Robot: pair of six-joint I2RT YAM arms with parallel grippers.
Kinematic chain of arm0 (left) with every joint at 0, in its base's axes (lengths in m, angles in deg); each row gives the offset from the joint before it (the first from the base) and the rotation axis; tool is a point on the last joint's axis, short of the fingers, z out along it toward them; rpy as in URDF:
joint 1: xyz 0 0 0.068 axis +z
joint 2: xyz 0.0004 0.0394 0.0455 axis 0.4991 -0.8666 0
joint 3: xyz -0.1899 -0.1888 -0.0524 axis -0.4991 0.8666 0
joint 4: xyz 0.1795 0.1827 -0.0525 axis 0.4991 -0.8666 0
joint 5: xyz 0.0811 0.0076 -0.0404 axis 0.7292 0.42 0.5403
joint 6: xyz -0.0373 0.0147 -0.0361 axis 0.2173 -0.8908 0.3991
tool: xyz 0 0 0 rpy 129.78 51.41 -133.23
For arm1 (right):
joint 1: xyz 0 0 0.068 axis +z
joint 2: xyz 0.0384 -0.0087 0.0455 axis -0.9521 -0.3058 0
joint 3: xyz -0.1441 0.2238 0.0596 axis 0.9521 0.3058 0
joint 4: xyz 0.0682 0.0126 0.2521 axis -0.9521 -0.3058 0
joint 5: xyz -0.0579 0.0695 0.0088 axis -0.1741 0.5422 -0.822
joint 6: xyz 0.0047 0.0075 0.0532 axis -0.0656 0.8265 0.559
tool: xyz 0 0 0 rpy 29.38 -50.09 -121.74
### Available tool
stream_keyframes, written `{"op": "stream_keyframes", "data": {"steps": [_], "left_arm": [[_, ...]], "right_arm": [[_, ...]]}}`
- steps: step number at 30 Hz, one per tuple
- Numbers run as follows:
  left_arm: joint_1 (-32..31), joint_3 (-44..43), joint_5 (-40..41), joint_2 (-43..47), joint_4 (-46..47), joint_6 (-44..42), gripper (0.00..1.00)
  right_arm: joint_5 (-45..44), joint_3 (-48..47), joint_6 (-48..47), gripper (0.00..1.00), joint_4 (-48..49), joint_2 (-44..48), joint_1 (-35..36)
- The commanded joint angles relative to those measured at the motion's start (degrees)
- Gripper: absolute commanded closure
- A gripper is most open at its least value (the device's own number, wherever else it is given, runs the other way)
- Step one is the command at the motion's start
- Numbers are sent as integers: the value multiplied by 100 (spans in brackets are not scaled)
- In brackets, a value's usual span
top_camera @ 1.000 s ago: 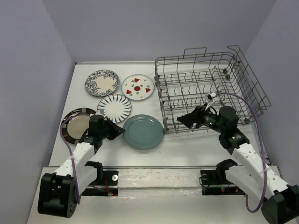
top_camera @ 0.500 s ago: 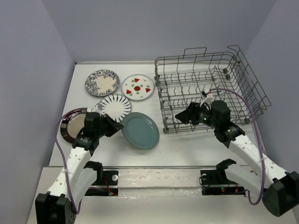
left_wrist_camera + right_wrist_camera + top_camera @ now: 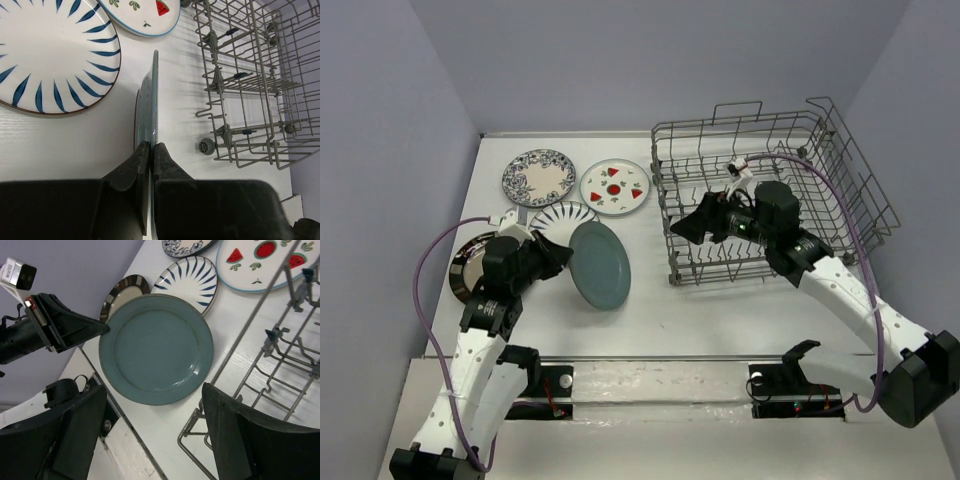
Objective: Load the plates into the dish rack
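Desk (image 3: 720,322): white; a bare strip at the bottom centre of the top view, just beyond the arm bases
Left fingers (image 3: 146,149): just left of the centre of the top view, clamped on the near rim of the teal-grey plate (image 3: 600,265); the left wrist view shows both tips pressed flat against the rim
Teal-grey plate: left of centre, raised on edge and tilted, face turned toward the right side of the frame; whether its lower rim touches the desk cannot be told
Right fingers (image 3: 690,226): centre right, spread wide with nothing between them, hanging at the left front corner of the dish rack (image 3: 860,190) and pointed at the plate
Dish rack: upper right, with rows of upright tines and no plate in it
Dark silver-rimmed plate (image 3: 468,270): left edge, flat, partly under the left arm
Striped plate (image 3: 560,213): just behind the teal-grey one, partly hidden
Floral plate (image 3: 538,178), fruit plate (image 3: 616,186): upper left, flat, side by side
Step in hand: likely handing the first plate over to the right fingers
Doing it well: the grip takes only a small bite of rim, so swing slowly to stop the plate pivoting; hold it until the right fingers have closed on it, then let go
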Motion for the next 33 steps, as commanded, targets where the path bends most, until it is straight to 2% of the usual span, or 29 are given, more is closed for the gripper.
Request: {"op": "stream_keyframes", "data": {"steps": [1, 2, 6, 8, 10, 11, 13, 15, 17, 19, 21, 23, 24, 27, 33], "left_arm": [[-4, 163, -265, 180, 754, 126, 94], [-4, 234, -292, 180, 798, 170, 94], [-4, 498, -398, 84, 991, 320, 94], [-4, 516, -389, 75, 1009, 337, 94], [5, 551, -371, 66, 1018, 329, 94], [13, 568, -363, 75, 1018, 320, 94], [13, 630, -354, 84, 1044, 320, 94], [5, 674, -345, 101, 1044, 294, 94], [5, 648, -354, 128, 1009, 259, 94], [-4, 560, -371, 136, 974, 188, 94], [-13, 490, -389, 128, 965, 144, 94], [-48, 411, -406, 84, 992, 100, 94], [-74, 393, -398, 75, 992, 74, 94], [-136, 332, -389, 14, 1009, 30, 94], [-233, 314, -468, -83, 1167, -32, 94]], "right_arm": [[313, -802, -383, 18, 221, -571, 537], [313, -804, -385, 18, 177, -747, 540], [-89, -1716, -999, 26, -174, -1948, 1373], [-170, -1981, -1262, 39, -219, -2355, 1375], [-223, -2429, -1683, 44, -394, -2933, 1375], [-188, -2631, -2182, 47, -551, -3163, 1375], [119, -3122, -2772, 47, -1207, -3637, 1288], [1021, -3808, -3599, 39, -1475, -4218, 1138], [1752, -4500, -3952, 26, -1835, -4552, 752], [2692, -5090, -4180, 19, -2255, -5132, 288], [3587, -6066, -4330, 15, -2616, -5797, 31], [3828, -6804, -4881, 9, -3520, -6248, -40], [3838, -7521, -5111, 7, -3854, -6694, -40], [3925, -8683, -5753, 6, -5329, -7451, -40], [3855, -8776, -6010, 5, -5404, -7771, 213]]}}
